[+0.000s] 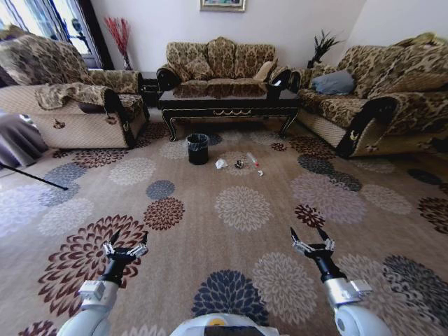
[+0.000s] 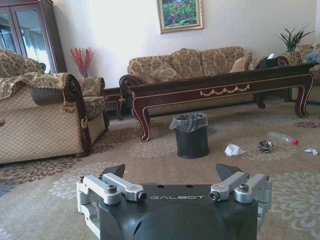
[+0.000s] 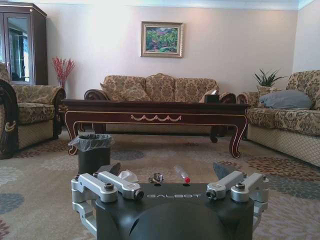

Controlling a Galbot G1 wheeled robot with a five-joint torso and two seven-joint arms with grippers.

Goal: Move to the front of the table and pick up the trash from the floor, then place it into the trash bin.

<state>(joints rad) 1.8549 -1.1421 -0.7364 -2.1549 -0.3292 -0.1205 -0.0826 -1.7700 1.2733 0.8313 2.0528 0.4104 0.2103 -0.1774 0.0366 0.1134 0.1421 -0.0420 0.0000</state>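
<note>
The robot stands on the patterned floral carpet [image 1: 238, 210] well short of the long low coffee table of glossy dark wood with gold scroll trim [image 1: 227, 105], so the step in hand is judged to be the approach; no pickup has begun. The small round black trash bin with a thin plastic liner over its rim [image 1: 197, 148] sits on the carpet just before the table's front rail, toward its left leg. The trash lies in a loose row beside the bin on the robot's right: a crumpled white paper [image 1: 221, 164] nearest the bin, then a small dark roundish piece [image 1: 239, 164], then a clear plastic bottle with a red cap [image 1: 253, 159], all apart from the bin and from each other. The left gripper [image 1: 126, 246] and the right gripper [image 1: 312, 243] are held low and forward over the carpet, well apart from the litter, each with jaws spread and holding nothing. The wrist views confirm the bin, paper and bottle resting on the carpet before the table. The next move calls, in my judgement, for driving forward until the litter lies within reach, then bending the torso to lower a gripper to the paper.
</note>
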